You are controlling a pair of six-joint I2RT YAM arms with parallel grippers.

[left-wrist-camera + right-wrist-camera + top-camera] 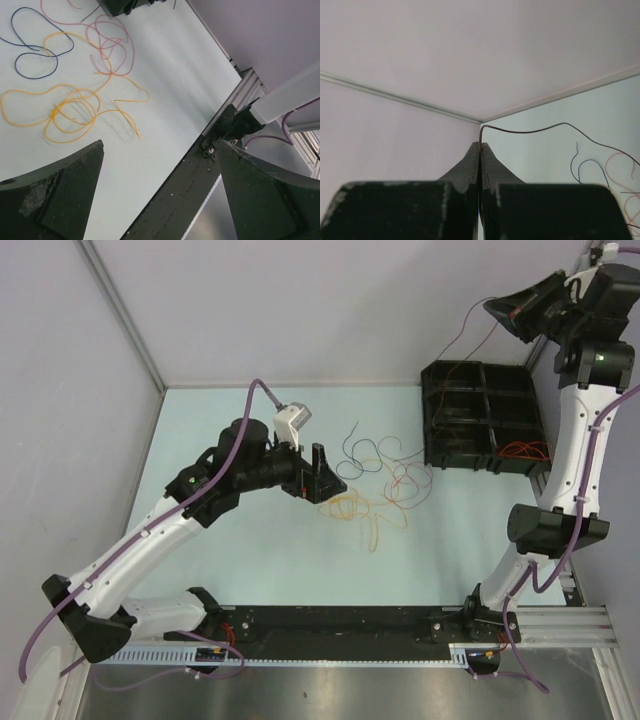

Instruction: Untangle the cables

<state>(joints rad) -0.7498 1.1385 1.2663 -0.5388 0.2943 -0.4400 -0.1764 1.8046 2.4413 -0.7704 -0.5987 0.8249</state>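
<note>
Several cables (pixel 380 475) in loose tangle mid-table (pixel 250 550) in top view. Left gripper (pixel 322 480) just beside orange cable (pixel 352 506), jaws look spread. Right gripper (pixel 503 312) raised by wall, thin dark cable (pixel 462 338) trailing off it, lower end lost near black tray (pixel 484 418).

Left wrist: fingers (pixel 60 195) wide apart, nothing between, orange cable (pixel 75 110) lying ahead.

Right wrist: right gripper (pixel 480 147) tips pressed together, pinching thin dark cable (pixel 530 132). Colour hard to call.

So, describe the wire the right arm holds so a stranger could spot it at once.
At the far right corner, the right gripper is raised near the black tray. Pinched in it is a thin dark wire trailing down towards the tray, the only wire in the air; the other wires lie loose.
</note>
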